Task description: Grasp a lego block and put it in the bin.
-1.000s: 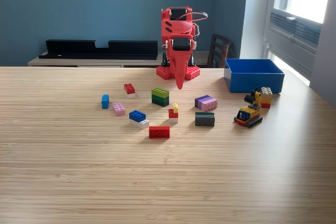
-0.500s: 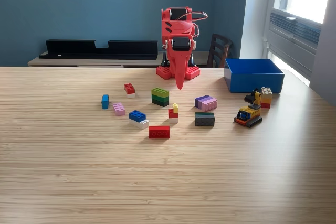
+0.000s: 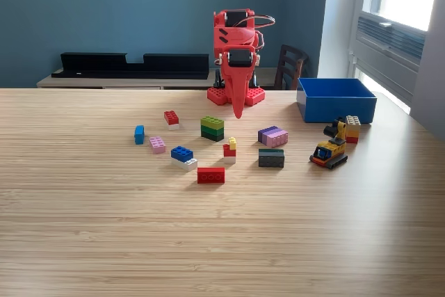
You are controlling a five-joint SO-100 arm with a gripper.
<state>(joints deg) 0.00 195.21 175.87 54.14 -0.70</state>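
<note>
Several lego blocks lie scattered mid-table: a red one [image 3: 211, 175], a blue-and-white one [image 3: 183, 157], a green stack [image 3: 212, 128], a purple-pink one [image 3: 272, 135], a dark one [image 3: 271, 158], a small red-yellow one [image 3: 229, 148], a pink one [image 3: 157, 145], a blue one [image 3: 139, 134] and a red-white one [image 3: 171, 119]. The blue bin [image 3: 336, 99] stands at the back on the exterior view's right. My red arm is folded at the table's far edge, its gripper [image 3: 238, 112] pointing down, shut and holding nothing, behind the green stack.
A yellow toy digger [image 3: 330, 147] and a yellow-red block [image 3: 352, 129] sit in front of the bin. A dark chair [image 3: 290, 66] and a black shelf unit [image 3: 132, 65] stand behind the table. The wooden tabletop [image 3: 222, 241] stretches toward the camera.
</note>
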